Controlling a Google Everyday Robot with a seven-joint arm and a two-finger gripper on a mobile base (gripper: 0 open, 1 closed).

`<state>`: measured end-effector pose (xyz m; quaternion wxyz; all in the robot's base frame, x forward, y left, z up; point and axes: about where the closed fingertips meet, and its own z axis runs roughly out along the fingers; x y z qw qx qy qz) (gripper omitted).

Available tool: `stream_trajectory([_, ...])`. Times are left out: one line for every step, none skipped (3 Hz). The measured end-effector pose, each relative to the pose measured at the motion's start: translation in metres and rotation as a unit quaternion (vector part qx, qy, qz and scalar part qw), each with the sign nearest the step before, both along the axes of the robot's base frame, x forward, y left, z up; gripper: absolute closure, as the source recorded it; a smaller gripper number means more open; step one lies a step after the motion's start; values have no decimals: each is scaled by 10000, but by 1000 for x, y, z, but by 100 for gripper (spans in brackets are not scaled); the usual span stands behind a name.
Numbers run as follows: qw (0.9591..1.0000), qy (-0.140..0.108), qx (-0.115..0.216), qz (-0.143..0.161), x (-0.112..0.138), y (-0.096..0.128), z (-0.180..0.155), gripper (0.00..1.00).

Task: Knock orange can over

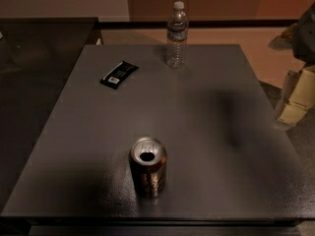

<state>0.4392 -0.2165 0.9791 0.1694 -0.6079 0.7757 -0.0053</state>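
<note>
The orange can [148, 166] stands upright near the front edge of the grey table [197, 132], a little left of centre. Its silver top with the open pull-tab hole faces up. My gripper [297, 98] is at the far right edge of the view, pale-coloured, beyond the table's right edge and partly cut off by the frame. It is far from the can, to the can's right and further back, and touches nothing on the table.
A clear plastic water bottle [176, 35] stands upright at the table's back edge. A black flat packet [119, 74] lies at the back left. A darker counter [39, 48] adjoins the table's left side.
</note>
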Motion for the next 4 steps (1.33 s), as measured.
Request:
stream_trajectory([9986, 73, 461, 261, 3, -2, -1, 0])
stream_trajectory([9936, 123, 946, 604, 4, 0, 0, 0])
stream_trajectory([9875, 88, 1324, 845, 5, 1, 2, 0])
stream_trajectory([9837, -65, 1525, 954, 4, 1, 3, 0])
